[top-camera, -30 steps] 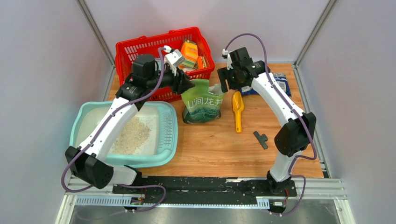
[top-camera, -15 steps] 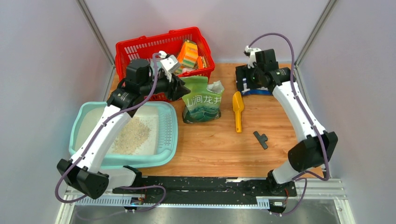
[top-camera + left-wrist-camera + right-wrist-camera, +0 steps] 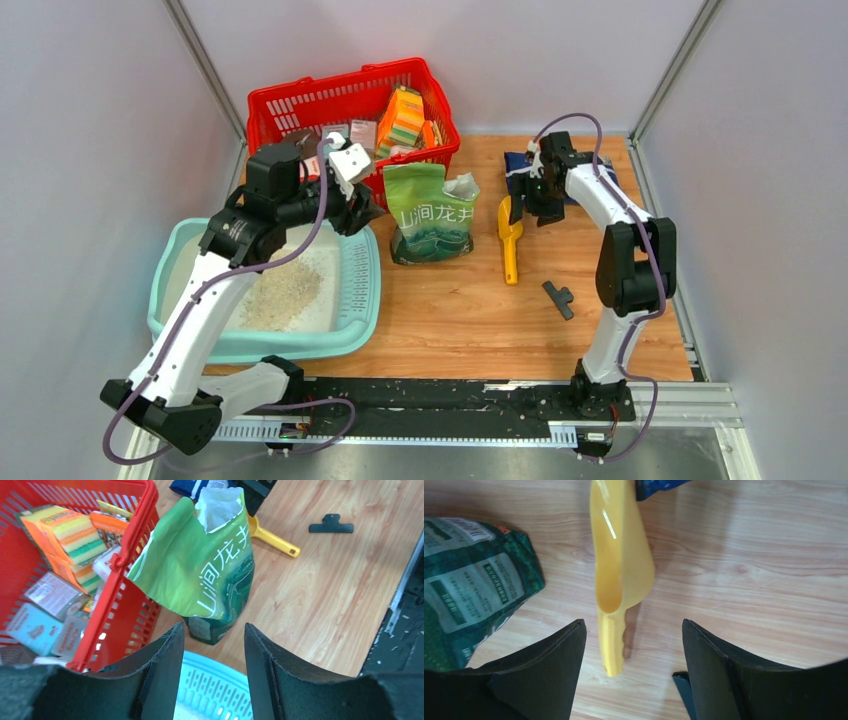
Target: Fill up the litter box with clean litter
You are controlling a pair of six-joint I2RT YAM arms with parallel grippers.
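The pale teal litter box (image 3: 362, 290) sits at the left, with a heap of clean litter (image 3: 282, 290) on its white inside. My left gripper (image 3: 362, 205) hangs open and empty over the box's far right corner. In the left wrist view, the left gripper (image 3: 214, 630) has the slotted grille ledge (image 3: 215, 692) below it and the open green bag (image 3: 210, 570) ahead. My right gripper (image 3: 525, 212) is open and empty just above the yellow scoop (image 3: 510, 240). In the right wrist view, the scoop's handle (image 3: 613, 645) lies between the right gripper's (image 3: 634, 625) fingers, untouched.
A red basket (image 3: 340, 100) of sponges and packets stands at the back, close behind the left gripper. The green bag (image 3: 432, 215) stands upright between box and scoop. A black clip (image 3: 560, 298) lies on the wood, and a blue packet (image 3: 518, 165) lies at the back right.
My left gripper has drawn back left from the green bag to the litter box's corner. My right arm has swung from the back of the table down over the yellow scoop.
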